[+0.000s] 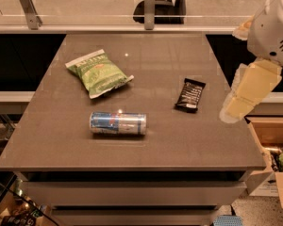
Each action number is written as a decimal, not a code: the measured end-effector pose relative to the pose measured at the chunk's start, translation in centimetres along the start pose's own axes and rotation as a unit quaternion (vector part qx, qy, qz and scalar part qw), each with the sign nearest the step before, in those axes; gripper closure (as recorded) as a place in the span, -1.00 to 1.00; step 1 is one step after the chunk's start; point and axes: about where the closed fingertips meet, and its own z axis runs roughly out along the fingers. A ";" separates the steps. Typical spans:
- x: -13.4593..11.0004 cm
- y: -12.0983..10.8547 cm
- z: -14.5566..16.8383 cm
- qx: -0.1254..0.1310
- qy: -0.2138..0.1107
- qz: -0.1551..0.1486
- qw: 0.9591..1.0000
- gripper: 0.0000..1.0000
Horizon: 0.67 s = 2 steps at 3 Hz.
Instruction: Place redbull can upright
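Note:
The redbull can [118, 123] lies on its side at the front middle of the grey table [151, 149], long axis running left to right. It is blue and silver with silver ends. My gripper [230, 113] hangs at the right edge of the view, its fingertips over the table's right edge. Its cream-coloured fingers point down and to the left from the white arm [273, 27]. It is well to the right of the can, touches nothing and holds nothing.
A green chip bag [99, 72] lies at the back left of the table. A dark brown snack bar [190, 95] lies to the right of the middle. A cardboard box [273, 159] stands on the floor at the right. A rail with glass [150, 8] runs behind.

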 end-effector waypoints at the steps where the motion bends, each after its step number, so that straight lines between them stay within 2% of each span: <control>1: -1.0 0.3 1.6 -0.011 -0.004 0.010 1.000 -1.00; 2: -2.4 1.3 3.8 -0.030 -0.004 0.005 1.000 -1.00</control>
